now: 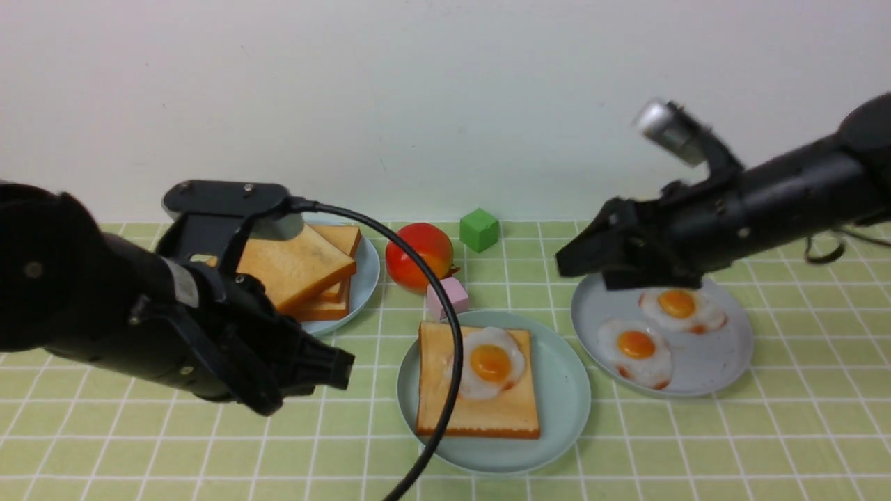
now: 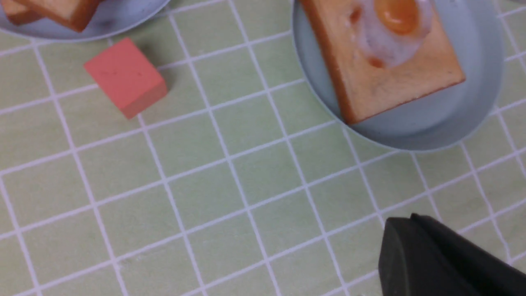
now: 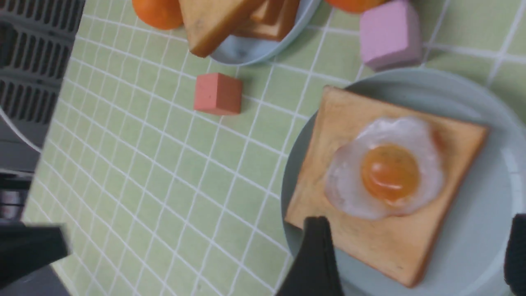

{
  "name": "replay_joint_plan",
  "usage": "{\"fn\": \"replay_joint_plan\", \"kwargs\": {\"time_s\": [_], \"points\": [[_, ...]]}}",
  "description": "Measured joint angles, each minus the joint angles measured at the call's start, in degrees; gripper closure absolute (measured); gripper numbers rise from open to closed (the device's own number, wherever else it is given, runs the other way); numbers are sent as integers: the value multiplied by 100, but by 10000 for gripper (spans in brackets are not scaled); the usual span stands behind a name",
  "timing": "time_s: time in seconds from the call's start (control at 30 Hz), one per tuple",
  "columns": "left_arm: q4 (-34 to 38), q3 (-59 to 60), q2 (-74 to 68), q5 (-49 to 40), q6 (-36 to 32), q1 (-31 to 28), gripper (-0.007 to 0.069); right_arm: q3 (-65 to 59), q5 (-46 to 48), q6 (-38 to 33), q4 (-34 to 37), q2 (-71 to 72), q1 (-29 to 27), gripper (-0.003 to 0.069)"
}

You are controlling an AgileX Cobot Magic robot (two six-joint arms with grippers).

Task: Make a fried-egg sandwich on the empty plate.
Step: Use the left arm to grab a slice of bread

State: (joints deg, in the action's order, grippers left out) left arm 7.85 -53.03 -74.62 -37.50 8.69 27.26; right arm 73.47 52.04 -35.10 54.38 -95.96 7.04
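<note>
You get bright, even light, soft shadows; the right arm (image 1: 766, 202) blurs at upper right (wrist views softer).

The mint plate (image 1: 565, 410) at frame centre looks like smooth, matt plastic. Its toast slice (image 1: 480, 417) has a dull, finely pitted face; the fried egg (image 1: 489, 363) shines. The tomato (image 1: 418, 254) above is glossy, the pink cube (image 1: 449, 296) matt, the checked surface (image 1: 766, 445) matt.

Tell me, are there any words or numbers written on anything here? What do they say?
No words or numbers can be read anywhere.
The mint plate, toast, green block, pink block and red block are plain.
A pale strip on the left arm is too blurred to tell.
</note>
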Motion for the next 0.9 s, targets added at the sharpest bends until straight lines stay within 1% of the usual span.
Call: {"fn": "replay_joint_plan", "kwargs": {"time_s": [0.03, 0.07, 0.1, 0.17, 0.27, 0.37, 0.43, 0.5, 0.53, 0.57, 0.6, 0.63, 0.7, 0.73, 0.77, 0.83, 0.9], "points": [[-82, -7, -145, 101, 246, -82, 628, 63, 11, 184, -223, 233, -42, 90], [-94, -14, -188, 134, 351, -156, 628, 78, 11, 253, -337, 329, -48, 91], [-88, -77, -308, 214, 696, -357, 628, 99, 4, 437, -553, 672, -70, 93], [66, -300, -467, 301, 947, -805, 627, 99, 56, 681, -897, 1150, -4, 94], [613, -770, -664, 240, 902, -1532, 626, -91, 84, 856, -1312, 1798, 330, 95], [1448, -1063, -932, 67, 625, -2254, 613, -495, 44, 911, -1653, 2383, 734, 95], [2025, -1112, -1123, 5, 417, -2575, 590, -834, -76, 912, -1800, 2715, 971, 95], [2470, -1112, -1366, -2, 220, -2819, 545, -1098, -193, 912, -1877, 2957, 1127, 95], [2547, -1112, -1420, 10, 184, -2855, 533, -1145, -223, 912, -1893, 2993, 1152, 95], [2812, -1112, -1656, 92, 45, -2957, 468, -1312, -318, 925, -1933, 3096, 1227, 95], [2867, -1112, -1684, 123, 30, -2962, 460, -1324, -318, 932, -1939, 3110, 1238, 95], [3034, -1112, -1861, 266, -89, -2977, 387, -1383, -338, 987, -1946, 3134, 1245, 95], [3231, -1112, -2126, 463, -317, -2982, 295, -1396, -357, 1107, -1946, 3139, 1245, 96], [3250, -1112, -2174, 496, -343, -2982, 278, -1396, -365, 1125, -1946, 3139, 1245, 96], [3395, -1112, -2345, 612, -523, -2982, 218, -1396, -400, 1171, -1952, 3139, 1245, 95], [3575, -1112, -2583, 719, -727, -2982, 172, -1396, -421, 1212, -1964, 3139, 1245, 95], [3825, -1112, -2805, 824, -959, -2982, 146, -1396, -425, 1229, -1964, 3139, 1245, 96]]}}
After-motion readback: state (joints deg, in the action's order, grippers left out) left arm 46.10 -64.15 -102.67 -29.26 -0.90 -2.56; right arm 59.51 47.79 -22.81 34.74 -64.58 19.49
